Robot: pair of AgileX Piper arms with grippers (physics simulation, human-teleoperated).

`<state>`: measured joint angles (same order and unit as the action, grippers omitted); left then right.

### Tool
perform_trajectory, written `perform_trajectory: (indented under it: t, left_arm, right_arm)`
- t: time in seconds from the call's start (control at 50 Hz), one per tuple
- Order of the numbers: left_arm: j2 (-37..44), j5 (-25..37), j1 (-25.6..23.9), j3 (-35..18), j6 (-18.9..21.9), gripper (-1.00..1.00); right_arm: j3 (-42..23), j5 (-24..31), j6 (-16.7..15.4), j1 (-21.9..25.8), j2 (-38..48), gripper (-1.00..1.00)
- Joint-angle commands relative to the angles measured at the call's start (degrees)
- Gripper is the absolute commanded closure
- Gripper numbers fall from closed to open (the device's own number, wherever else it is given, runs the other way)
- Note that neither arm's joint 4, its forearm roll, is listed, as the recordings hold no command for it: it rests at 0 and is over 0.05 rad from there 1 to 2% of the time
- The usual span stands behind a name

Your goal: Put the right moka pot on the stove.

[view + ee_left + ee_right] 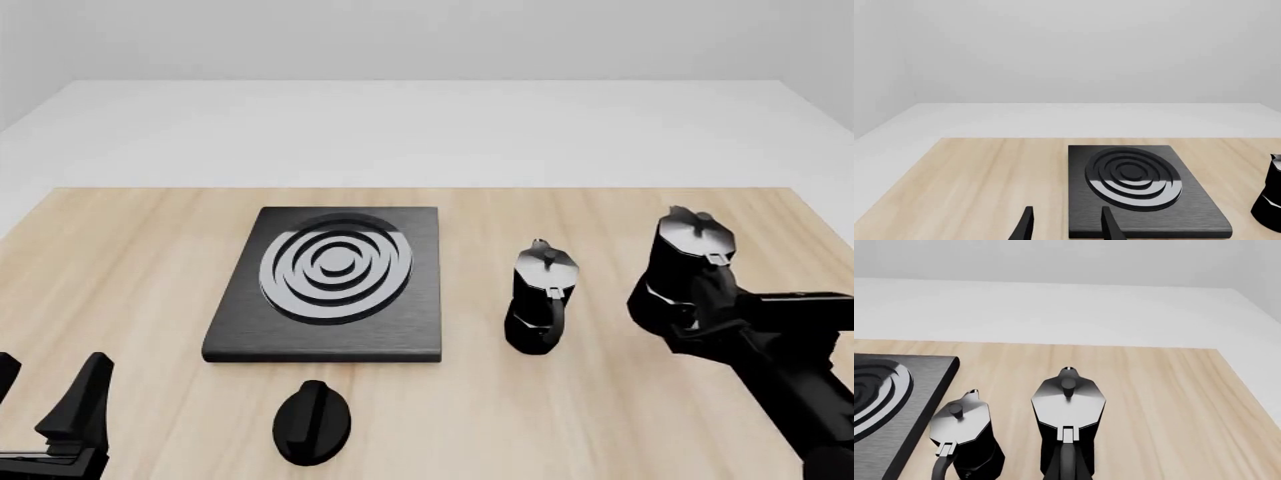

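The right arm's fingers (pixel 697 318) sit at the handle of the right moka pot (pixel 685 270); whether they clamp it cannot be told. That pot is near the counter's (pixel 134 240) right edge, beside the other moka pot (pixel 541 298). The stove (pixel 334 285) lies left of both. The left fingers (pixel 1066 225) are apart.
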<state>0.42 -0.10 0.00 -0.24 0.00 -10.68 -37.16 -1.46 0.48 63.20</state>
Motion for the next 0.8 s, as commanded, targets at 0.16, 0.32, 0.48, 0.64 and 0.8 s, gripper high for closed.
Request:
perform_trajectory:
  t: [0.16,0.32,0.48,0.64,0.8]
  left_arm:
    - [0.0,0.0,0.0,0.0,0.0,-1.00]
    - [0.0,0.0,0.0,0.0,0.0,-1.00]
    - [0.0,0.0,0.0,0.0,0.0,-1.00]
    - [0.0,0.0,0.0,0.0,0.0,-1.00]
    - [0.0,0.0,0.0,0.0,0.0,-1.00]
  right_arm:
    - [-10.5,20.2,-2.0,4.2,-17.6,1.00]
    - [-15.3,24.0,-3.3,6.3,-17.8,1.00]
    - [-21.0,27.8,-3.5,9.8,-17.0,1.00]
    - [-24.5,29.0,-3.2,12.9,-15.1,1.00]
    - [-27.7,27.7,-3.1,16.5,-10.9,1.00]
